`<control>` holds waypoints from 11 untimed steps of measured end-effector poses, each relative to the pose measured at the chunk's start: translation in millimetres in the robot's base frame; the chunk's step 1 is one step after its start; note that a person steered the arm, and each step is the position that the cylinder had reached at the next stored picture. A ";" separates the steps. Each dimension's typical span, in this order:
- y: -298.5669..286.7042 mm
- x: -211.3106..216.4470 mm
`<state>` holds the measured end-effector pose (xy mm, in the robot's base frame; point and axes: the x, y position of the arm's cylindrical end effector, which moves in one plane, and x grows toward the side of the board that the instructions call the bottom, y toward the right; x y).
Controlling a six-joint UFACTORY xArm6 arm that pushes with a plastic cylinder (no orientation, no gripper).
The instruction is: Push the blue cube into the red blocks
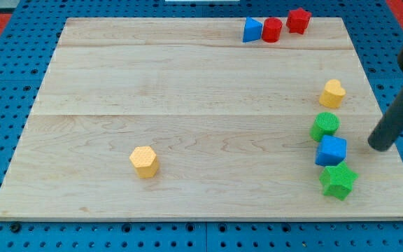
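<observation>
No fingers on this rig, only my tip (380,146), holding nothing and moving at three o'clock of the blue cube (331,150), just beside it. That cube sits wedged between the green cylinder (324,126) at twelve and the green star (338,181) at six (tight quarters!). It looks light, rigid and slidey: shove its lower face, toward the red blocks (285,25) near eleven o'clock, well apart.

Wooden table (187,91) carrying: blue wedge (252,30), red cylinder (272,30), red block (298,20) lying along top edge; yellow block (332,93), green cylinder (324,126), blue cube (331,150), green star (338,181) sitting at right; yellow hexagon (144,162) lying lower left.
</observation>
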<state>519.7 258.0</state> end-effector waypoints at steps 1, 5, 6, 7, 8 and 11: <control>-98.8 -5.5; -307.7 18.9; -372.1 -6.4; -402.8 -37.5; -378.1 -64.3; -317.9 -63.8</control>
<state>455.9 -59.8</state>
